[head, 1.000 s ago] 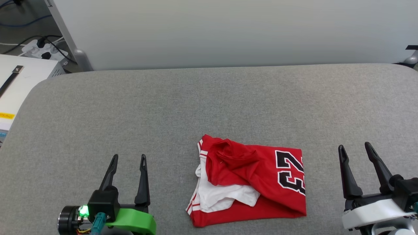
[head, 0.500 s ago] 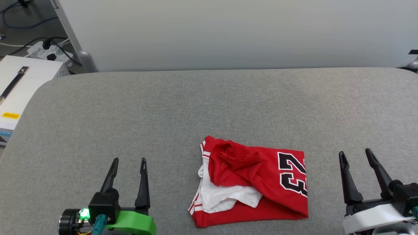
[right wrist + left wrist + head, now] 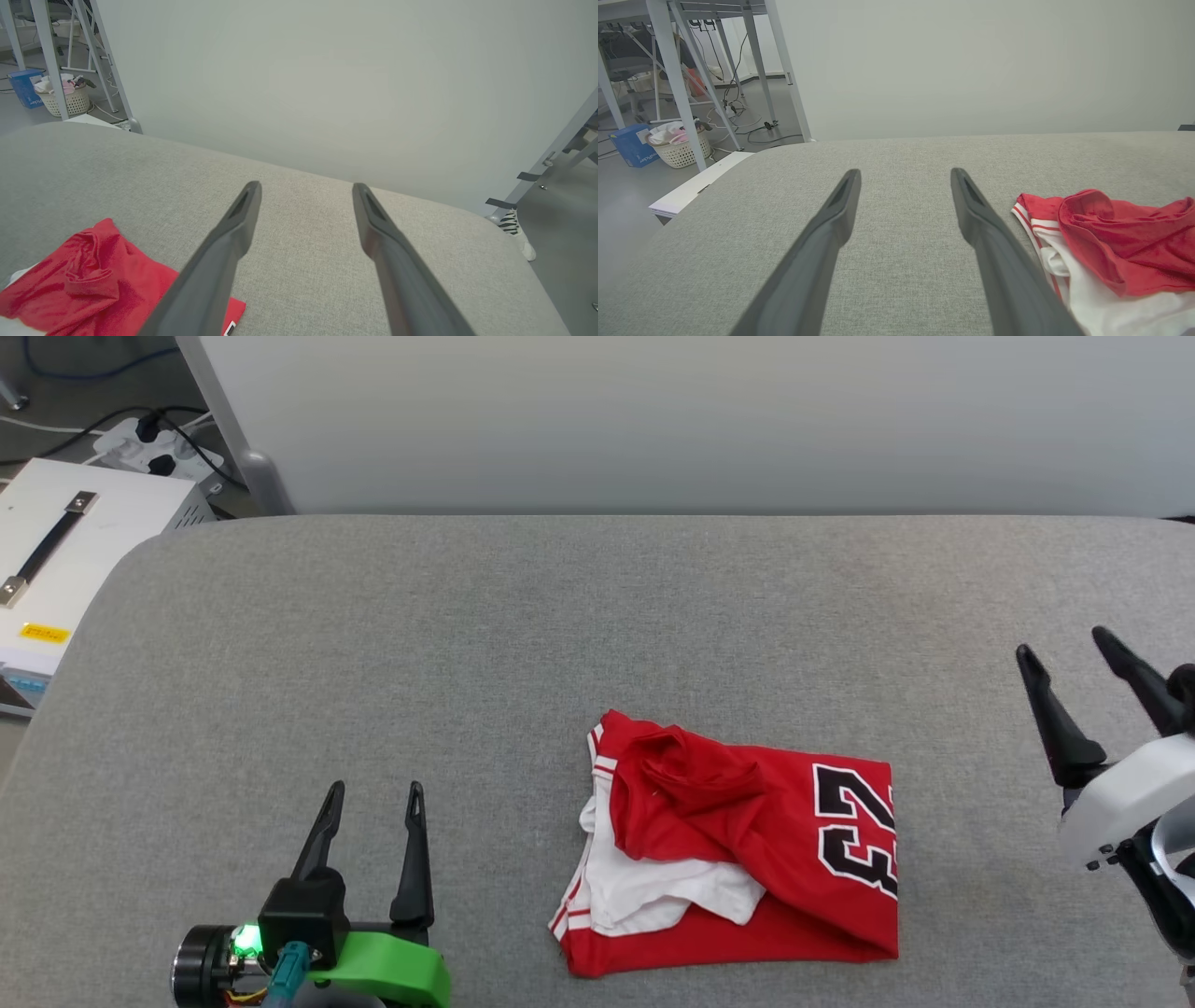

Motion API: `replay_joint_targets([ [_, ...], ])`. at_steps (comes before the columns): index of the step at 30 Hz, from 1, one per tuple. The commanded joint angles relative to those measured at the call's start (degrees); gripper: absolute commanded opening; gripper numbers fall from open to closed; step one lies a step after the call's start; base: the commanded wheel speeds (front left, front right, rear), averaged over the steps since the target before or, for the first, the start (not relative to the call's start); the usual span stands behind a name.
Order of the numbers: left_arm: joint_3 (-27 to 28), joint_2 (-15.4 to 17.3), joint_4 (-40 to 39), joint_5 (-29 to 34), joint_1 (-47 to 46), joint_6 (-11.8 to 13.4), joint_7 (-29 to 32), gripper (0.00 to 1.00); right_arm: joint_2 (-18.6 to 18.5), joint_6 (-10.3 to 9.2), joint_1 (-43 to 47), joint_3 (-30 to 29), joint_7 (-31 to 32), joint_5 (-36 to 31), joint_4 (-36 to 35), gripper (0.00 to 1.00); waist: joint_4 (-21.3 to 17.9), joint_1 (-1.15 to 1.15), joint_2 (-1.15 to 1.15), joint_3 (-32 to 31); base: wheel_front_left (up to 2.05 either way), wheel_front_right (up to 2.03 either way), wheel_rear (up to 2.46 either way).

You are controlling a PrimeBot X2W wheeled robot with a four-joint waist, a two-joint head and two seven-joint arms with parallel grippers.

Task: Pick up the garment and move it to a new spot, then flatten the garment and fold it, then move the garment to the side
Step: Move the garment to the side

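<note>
Forward over the table (image 3: 467,644) reach the left arm (image 3: 373,963) and right arm (image 3: 1116,795), jaws of each spread wide and empty; the crumpled garment (image 3: 738,840) lies between them, touching neither.

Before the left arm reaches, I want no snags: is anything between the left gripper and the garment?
Nothing visible. Bare grey table surface lies between the open left gripper and the garment, which lies bunched to that gripper's right.

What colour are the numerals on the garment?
Black with a white outline, on the red garment; clearest in the head view.
</note>
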Motion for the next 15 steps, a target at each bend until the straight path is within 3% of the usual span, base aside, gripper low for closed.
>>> replay_joint_targets([
  [1, 0.0, -0.2, 0.0, 0.1, -1.1, -0.2, -0.3, 1.0, -0.9, -0.04, -1.0, 1.4, 3.8, 3.0, 0.8, 1.0, 0.5, 0.0, 0.0, 0.8, 0.0, 0.0, 0.0],
  [3, -0.1, -0.3, 0.0, 0.1, -1.4, -0.2, -0.3, 1.0, -2.2, -0.04, -1.3, 3.3, 9.0, 6.6, 1.6, 1.0, 0.8, 0.0, 0.0, 1.4, 0.0, 0.0, 0.0],
  [4, -0.7, -0.3, 0.0, 0.0, -2.6, -0.1, -0.3, 1.0, -3.3, -0.04, -1.1, 7.0, 17.8, 13.8, 4.7, 1.0, 1.7, 0.0, 0.0, 3.3, 0.0, 0.0, 0.0],
  [5, -0.8, -0.3, 0.0, -0.1, -2.9, -0.1, -0.3, 1.0, -3.3, -0.04, -0.9, 7.9, 19.2, 15.1, 5.5, 1.0, 2.0, 0.0, 0.0, 3.8, 0.0, 0.0, 0.0],
  [15, -2.2, -0.4, 0.3, -0.6, -6.4, 0.1, -0.3, 1.0, 0.2, -0.04, -3.7, 12.2, 23.0, 23.3, 15.0, 1.0, 4.9, 0.0, 0.0, 9.0, 0.0, 0.0, 0.0],
])
